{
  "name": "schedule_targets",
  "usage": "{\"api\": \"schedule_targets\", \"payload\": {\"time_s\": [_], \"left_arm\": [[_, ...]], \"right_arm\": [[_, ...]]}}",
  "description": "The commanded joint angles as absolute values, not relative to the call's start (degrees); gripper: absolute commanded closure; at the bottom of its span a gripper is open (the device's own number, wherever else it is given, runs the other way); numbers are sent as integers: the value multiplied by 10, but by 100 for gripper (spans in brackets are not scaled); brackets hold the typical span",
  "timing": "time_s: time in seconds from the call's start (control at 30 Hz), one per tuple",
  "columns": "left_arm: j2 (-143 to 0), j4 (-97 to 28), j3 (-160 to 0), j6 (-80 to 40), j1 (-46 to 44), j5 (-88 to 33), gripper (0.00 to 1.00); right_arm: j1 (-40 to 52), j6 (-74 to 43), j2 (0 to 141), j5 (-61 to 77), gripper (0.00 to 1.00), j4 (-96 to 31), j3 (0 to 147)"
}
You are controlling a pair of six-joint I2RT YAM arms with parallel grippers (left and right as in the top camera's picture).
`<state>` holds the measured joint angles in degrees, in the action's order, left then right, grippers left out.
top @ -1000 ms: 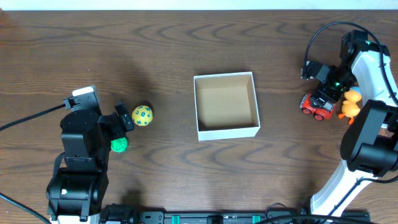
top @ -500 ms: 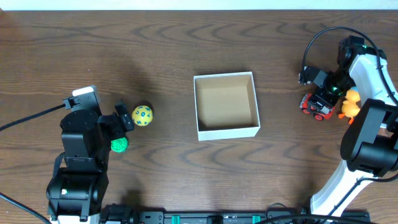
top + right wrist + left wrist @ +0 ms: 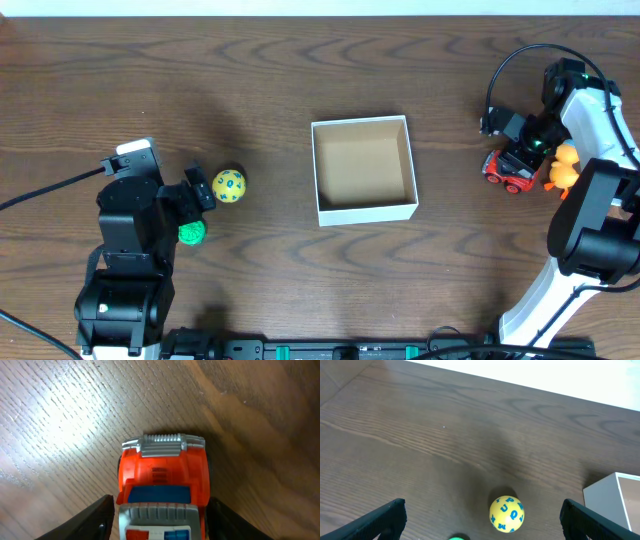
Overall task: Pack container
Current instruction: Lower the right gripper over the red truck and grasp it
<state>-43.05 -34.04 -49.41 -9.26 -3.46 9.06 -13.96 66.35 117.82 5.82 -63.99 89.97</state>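
Observation:
The container [image 3: 366, 212] is a square white box with a tan inside, standing empty at the table's middle. Its corner shows in the left wrist view [image 3: 620, 497]. A red toy truck [image 3: 507, 172] stands on the table at the right, next to an orange duck [image 3: 564, 165]. My right gripper [image 3: 522, 150] is open with one finger on each side of the truck [image 3: 162, 480], close to its flanks. My left gripper [image 3: 200, 192] is open and empty. A yellow lettered ball [image 3: 228, 186] lies on the table well below it. A green ball [image 3: 191, 233] lies beside the left arm.
The table's white far edge [image 3: 570, 380] runs along the back. Bare wood lies between the box and the toys on both sides. Black cables [image 3: 500, 70] loop above the right arm.
My right gripper shifted slightly down and left over the truck during the first half second, then stayed still. The left arm and both balls have not moved.

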Motion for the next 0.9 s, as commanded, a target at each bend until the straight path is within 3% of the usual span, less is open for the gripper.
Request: {"api": "schedule_targets", "payload": {"time_s": [0.0,0.27,0.43,0.7,0.8,0.87], "left_arm": [[-431,-338,-507,-102,-32,97,2],[-431,-338,-507,-102,-32,97,2],[-431,-338,-507,-102,-32,97,2],[-431,-338,-507,-102,-32,97,2],[-431,-338,-507,-102,-32,97,2],[-431,-338,-507,-102,-32,97,2]], "right_arm": [[-143,663,1183,67,43,-640,898],[-143,663,1183,67,48,-640,898],[-143,663,1183,67,62,-641,898],[-142,662,1182,70,66,-641,898],[-142,649,1182,76,73,-640,898],[-142,639,1181,79,84,-639,898]]}}
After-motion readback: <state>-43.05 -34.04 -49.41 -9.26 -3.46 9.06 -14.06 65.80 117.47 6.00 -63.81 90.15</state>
